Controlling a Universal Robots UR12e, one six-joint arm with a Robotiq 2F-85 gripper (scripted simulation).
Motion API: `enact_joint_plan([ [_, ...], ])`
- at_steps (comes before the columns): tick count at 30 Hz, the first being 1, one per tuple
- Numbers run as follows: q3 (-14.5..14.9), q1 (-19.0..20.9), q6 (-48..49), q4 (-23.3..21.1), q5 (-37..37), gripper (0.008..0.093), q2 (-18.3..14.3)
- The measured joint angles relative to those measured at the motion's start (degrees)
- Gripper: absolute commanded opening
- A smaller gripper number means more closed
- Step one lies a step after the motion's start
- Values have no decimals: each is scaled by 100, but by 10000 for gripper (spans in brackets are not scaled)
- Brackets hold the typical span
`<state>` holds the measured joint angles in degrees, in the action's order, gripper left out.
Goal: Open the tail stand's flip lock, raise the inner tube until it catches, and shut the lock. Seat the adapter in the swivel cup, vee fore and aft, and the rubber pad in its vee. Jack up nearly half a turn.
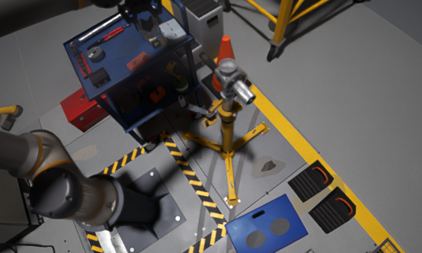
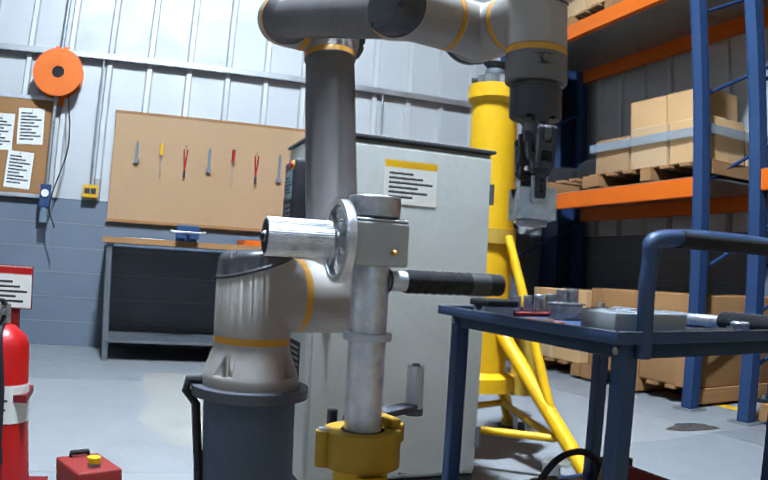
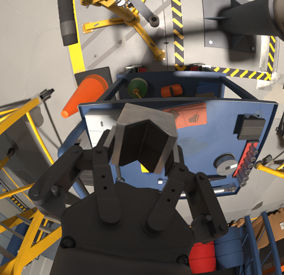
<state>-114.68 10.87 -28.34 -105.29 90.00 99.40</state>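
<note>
The vee adapter (image 3: 144, 140), a grey metal block with a dark vee notch, is held in my closed gripper (image 3: 143, 152) high above the blue cart (image 1: 127, 64); it also shows from the second side camera (image 2: 531, 210). The tail stand (image 1: 227, 114) stands on its yellow tripod to the right of the cart, with its inner tube (image 2: 366, 352) raised and the swivel cup (image 1: 227, 67) on top empty. The flip lock lever (image 2: 402, 409) sits at the yellow collar (image 2: 358, 445). A dark ribbed pad (image 3: 250, 127) lies on the cart top.
The cart top also carries a wire spool (image 3: 225, 164), sockets and a red mat (image 3: 189, 114). An orange cone (image 1: 224, 51) stands behind the stand. A black jack handle (image 2: 449, 282) sticks out from the head toward the cart. Wheel chocks (image 1: 321, 194) and a blue case (image 1: 266, 224) lie on the floor.
</note>
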Motion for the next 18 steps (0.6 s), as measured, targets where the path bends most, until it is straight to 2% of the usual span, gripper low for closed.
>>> enact_joint_plan([
  [9,200,-824,1319,252,0,80,52],
  [18,495,-1566,2536,469,0,80,-26],
])
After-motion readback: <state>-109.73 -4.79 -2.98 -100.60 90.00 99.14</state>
